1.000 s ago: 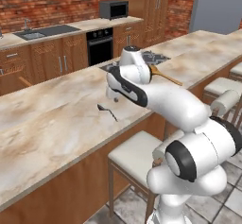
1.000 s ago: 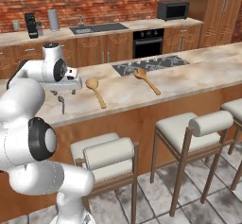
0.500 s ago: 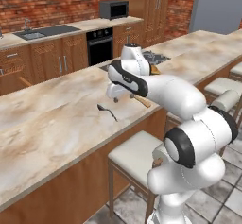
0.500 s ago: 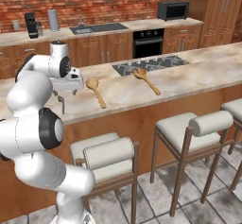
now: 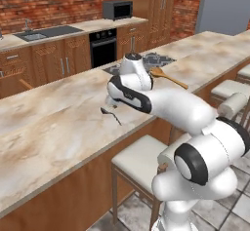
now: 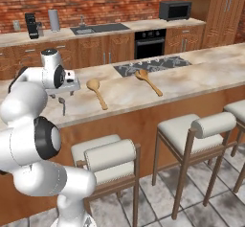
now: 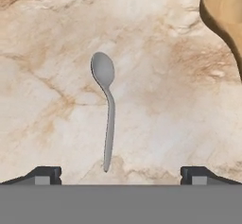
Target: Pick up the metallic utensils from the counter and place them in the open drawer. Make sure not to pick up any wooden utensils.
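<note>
My fingers (image 7: 121, 173) are spread wide and grasp nothing; in my hand view the two dark tips (image 7: 43, 173) stand far apart at the bottom, with bare stone between them. I hang just above the worktop (image 5: 53, 123), the beige marbled top of the island, pointing down at it.

The silver spoon (image 7: 107, 107) lies flat on the stone right under me. In my hand view its bowl is at the far end and its thin handle runs back toward me, ending between my two tips but nearer the left one, not touching either. From the left base view the same spoon (image 5: 111, 114) lies near the front edge of the worktop, just beside my hand on its left. From the right base view it (image 6: 62, 104) sits just below and in front of my hand (image 6: 64, 86).

A wooden spoon (image 6: 97, 93) lies on the worktop near the silver one, to its right in the right base view, and the two are apart. Its tan bowl (image 7: 226, 15) comes into the upper right corner of my hand view. A second wooden spoon (image 6: 148, 81) lies further along, its bowl at the edge of the black cooktop (image 6: 150, 66) set into the stone; in the left base view it (image 5: 168, 78) shows past my arm.
</note>
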